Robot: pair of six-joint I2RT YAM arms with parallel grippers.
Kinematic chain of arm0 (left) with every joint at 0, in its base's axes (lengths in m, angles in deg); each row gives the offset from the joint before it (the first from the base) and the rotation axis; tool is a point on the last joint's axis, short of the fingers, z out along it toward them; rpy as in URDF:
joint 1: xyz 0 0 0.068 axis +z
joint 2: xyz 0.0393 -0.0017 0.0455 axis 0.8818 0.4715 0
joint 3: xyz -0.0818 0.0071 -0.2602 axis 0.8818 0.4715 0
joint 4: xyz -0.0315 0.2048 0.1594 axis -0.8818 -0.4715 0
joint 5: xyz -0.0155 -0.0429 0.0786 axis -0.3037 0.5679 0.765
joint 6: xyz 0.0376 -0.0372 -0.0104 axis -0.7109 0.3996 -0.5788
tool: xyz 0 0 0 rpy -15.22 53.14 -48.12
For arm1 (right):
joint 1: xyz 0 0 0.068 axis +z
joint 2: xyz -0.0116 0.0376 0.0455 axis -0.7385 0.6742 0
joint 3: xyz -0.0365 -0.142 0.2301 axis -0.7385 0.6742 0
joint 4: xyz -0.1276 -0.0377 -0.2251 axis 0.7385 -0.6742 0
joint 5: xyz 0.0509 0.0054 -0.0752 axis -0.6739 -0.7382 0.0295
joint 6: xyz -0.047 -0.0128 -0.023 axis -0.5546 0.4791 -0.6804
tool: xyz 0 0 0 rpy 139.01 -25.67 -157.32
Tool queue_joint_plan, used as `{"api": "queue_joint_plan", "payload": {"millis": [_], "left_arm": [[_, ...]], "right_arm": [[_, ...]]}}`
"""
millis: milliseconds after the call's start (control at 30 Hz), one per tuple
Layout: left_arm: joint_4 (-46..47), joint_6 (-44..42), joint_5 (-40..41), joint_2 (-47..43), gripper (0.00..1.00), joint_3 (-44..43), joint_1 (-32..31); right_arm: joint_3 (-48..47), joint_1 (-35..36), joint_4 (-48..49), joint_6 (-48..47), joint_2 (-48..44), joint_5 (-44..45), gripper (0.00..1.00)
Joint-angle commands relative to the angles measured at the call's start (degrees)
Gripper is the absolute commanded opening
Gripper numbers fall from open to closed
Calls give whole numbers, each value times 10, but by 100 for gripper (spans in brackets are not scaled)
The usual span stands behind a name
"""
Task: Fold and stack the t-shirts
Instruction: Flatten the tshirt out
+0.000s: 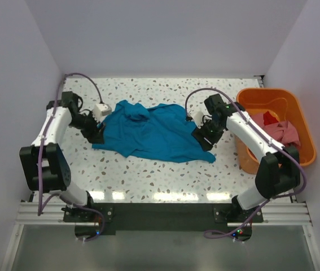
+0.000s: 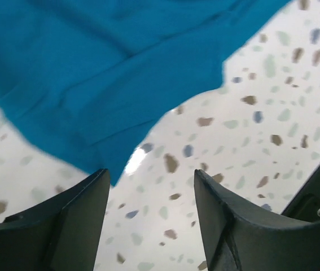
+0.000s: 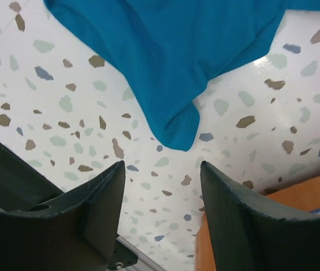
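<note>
Claws spread on both sides, left claw (image 2: 151, 180) and right claw (image 3: 162, 169), pinching nothing, moving above opposite ends of rumpled teal t-shirt (image 1: 148, 132) on counter (image 1: 148, 178).

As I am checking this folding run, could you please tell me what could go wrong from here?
The teal t-shirt lies rumpled, not flat, so a fold now may come out uneven. The left gripper and right gripper are open just off the cloth's edges; closing may miss or catch one layer. The right arm sits beside the orange tub and might knock it.
</note>
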Motion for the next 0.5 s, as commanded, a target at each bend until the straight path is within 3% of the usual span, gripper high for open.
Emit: {"api": "queue_joint_plan", "payload": {"millis": [0,67,200,367,467], "left_arm": [[49,-67,-24,-51,63,72,-62],[79,-67,-22,-59,61,104,-96],[144,20,9,-40,59,102,-105],[108,82,31,33,52,20,-75],[86,96,25,57,56,-6,-49]], "right_arm": [[30,1,-23,-16,-10,-13,58],[38,1,-24,-15,2,-7,55],[52,1,-12,-14,26,23,51],[62,1,12,29,65,50,47],[78,1,23,31,57,60,53]]}}
